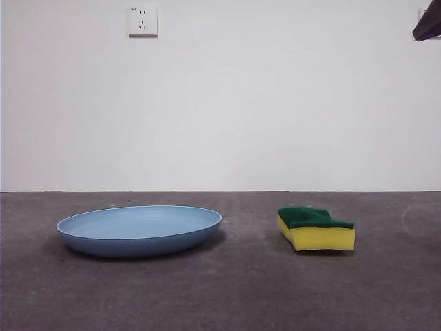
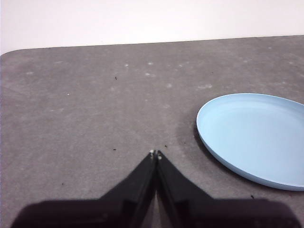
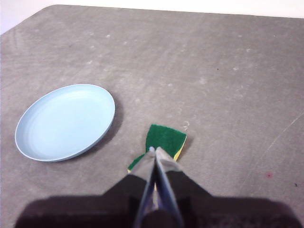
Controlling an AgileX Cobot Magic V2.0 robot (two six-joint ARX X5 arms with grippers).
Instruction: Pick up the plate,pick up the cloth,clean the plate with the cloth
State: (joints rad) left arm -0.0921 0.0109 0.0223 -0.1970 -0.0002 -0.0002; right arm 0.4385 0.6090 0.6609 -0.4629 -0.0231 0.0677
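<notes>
- Sitting flat on your grey table [image 1: 227,296] is the wide, shallow, round light blue plastic plate [image 1: 140,230], rim up, toward the left in the front view.
- Your small blocky yellow foam sponge with the dark green scouring top [image 1: 316,228] lies well apart to its right, green side up, long axis running across that view.
- Your left gripper [image 2: 155,153] hangs above bare table beside the plate, jaws pressed together, holding nothing.
- Your right gripper [image 3: 153,149] hovers high, well to the right of the sponge, jaws closed tip to tip, empty.
- You've got a white wall socket [image 1: 142,21] behind.
</notes>
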